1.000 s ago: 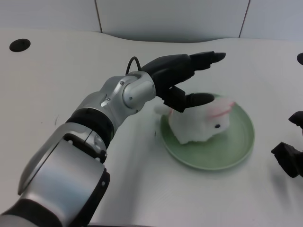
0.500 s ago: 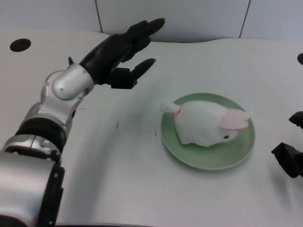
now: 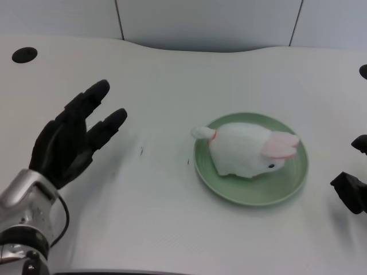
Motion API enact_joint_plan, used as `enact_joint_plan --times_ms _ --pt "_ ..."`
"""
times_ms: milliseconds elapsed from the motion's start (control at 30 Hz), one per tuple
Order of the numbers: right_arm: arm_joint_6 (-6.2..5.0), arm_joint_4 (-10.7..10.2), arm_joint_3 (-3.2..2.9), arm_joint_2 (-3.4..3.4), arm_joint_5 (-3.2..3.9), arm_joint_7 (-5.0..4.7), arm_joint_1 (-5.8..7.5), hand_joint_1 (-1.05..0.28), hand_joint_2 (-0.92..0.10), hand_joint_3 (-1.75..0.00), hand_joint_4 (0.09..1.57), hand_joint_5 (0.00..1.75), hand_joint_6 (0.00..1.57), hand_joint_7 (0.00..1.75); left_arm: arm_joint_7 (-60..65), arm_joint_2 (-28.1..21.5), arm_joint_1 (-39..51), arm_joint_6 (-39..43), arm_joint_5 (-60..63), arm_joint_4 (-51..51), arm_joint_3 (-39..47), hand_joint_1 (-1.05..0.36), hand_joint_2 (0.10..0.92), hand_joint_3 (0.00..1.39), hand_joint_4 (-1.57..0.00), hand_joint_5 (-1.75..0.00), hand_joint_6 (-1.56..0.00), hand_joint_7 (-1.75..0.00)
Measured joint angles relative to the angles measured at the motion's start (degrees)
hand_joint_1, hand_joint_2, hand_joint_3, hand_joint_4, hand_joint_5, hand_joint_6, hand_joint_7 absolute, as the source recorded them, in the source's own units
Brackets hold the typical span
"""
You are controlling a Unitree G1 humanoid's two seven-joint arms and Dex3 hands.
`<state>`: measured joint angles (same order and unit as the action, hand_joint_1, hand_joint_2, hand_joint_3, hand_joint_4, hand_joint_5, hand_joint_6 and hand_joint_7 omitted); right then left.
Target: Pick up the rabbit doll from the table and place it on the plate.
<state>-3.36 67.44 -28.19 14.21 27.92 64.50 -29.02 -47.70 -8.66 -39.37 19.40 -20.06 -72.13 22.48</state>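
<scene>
The white rabbit doll with pink ears lies on its side on the green plate, head toward the right, tail over the plate's left rim. My left hand is far to the left of the plate, above the table, fingers spread and holding nothing. Nothing touches the doll.
The right hand waits at the right edge of the picture. A dark round hole sits in the table at the far left, another at the far right. The table's back edge meets a grey wall.
My left hand has let go of the doll and drawn back from the plate to the left and toward me. The doll has settled on the plate.
</scene>
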Motion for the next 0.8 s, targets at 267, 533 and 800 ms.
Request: enact_joint_plan --times_ms 267,533,800 --pt "-0.03 0.03 0.0 0.11 -0.09 -0.12 -0.07 -0.65 -0.92 -0.24 1.18 1.75 0.9 1.75 -1.79 1.92 6.03 -4.8 -3.38 5.57 1.88 -1.05 0.921 0.84 -0.27 -0.12 -0.12 -0.02" --pt "0.2 0.44 -0.18 0.78 -0.06 -0.05 -0.21 -0.65 -0.92 -0.23 1.25 1.75 0.96 1.75 -2.2 2.16 9.96 -5.24 -2.56 6.98 -0.32 -1.04 0.921 0.78 -0.32 -0.15 -0.18 -0.03" --pt "-0.89 0.45 -0.18 0.89 -0.07 0.26 -0.21 -0.65 -0.92 -0.3 1.19 1.75 0.95 1.75 -3.89 1.14 9.79 -4.78 -1.72 5.78 -1.55 -1.01 0.921 0.76 -0.35 -0.16 -0.24 -0.04"
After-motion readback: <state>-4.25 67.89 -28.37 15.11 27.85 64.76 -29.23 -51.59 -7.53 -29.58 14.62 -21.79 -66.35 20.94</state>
